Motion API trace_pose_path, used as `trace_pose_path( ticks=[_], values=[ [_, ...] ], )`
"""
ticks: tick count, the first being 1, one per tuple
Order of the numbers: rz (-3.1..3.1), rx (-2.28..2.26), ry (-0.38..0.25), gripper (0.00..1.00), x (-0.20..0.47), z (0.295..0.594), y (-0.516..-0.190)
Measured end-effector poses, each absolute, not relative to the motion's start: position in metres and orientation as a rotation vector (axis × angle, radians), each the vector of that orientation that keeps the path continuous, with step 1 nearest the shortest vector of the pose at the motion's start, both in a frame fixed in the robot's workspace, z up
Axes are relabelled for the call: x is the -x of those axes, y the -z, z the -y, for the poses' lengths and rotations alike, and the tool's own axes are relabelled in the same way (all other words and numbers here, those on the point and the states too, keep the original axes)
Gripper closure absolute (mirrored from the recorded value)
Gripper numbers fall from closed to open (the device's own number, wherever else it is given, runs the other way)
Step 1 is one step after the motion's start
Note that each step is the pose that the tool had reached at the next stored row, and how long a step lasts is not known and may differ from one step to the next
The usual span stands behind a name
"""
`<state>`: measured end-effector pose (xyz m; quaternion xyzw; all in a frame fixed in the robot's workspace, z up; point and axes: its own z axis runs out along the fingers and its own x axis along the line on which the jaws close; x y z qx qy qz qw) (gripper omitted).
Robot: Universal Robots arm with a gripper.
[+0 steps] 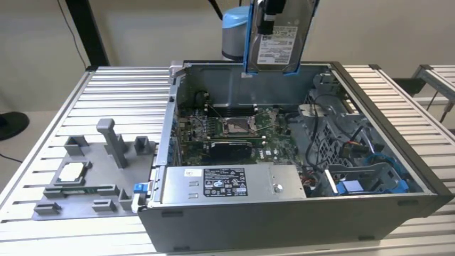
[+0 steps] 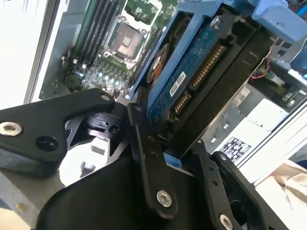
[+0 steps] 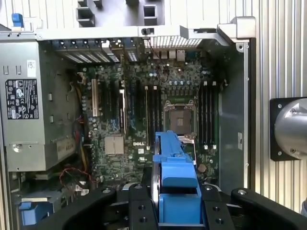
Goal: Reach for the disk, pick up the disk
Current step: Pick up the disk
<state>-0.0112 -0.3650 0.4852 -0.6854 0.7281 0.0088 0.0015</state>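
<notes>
The disk (image 1: 276, 45) hangs upright above the back of the open computer case (image 1: 284, 213), its white label facing the exterior view and a blue bracket along its edges. My gripper (image 1: 271, 9) is shut on its top end. In the second wrist view the disk's (image 2: 201, 72) blue circuit board side and connector sit between my black fingers (image 2: 146, 158). In the first wrist view the blue bracket of the disk (image 3: 175, 177) sticks out from the gripper (image 3: 175, 213), high over the motherboard (image 3: 144, 110).
A long grey metal box with a black-and-white label (image 1: 227, 184) lies along the case's front. Blue drive bays and cables (image 1: 363, 178) fill the exterior view's right of the case. A grey fixture with a small square chip (image 1: 74, 173) rests on the slatted table (image 1: 121, 90).
</notes>
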Motion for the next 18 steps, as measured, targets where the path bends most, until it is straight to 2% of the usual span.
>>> trace_pose_path(
  ticks=[18],
  values=[
    [-2.285, 2.151, -0.028, 1.0, -0.05, 0.365, -0.484]
  ],
)
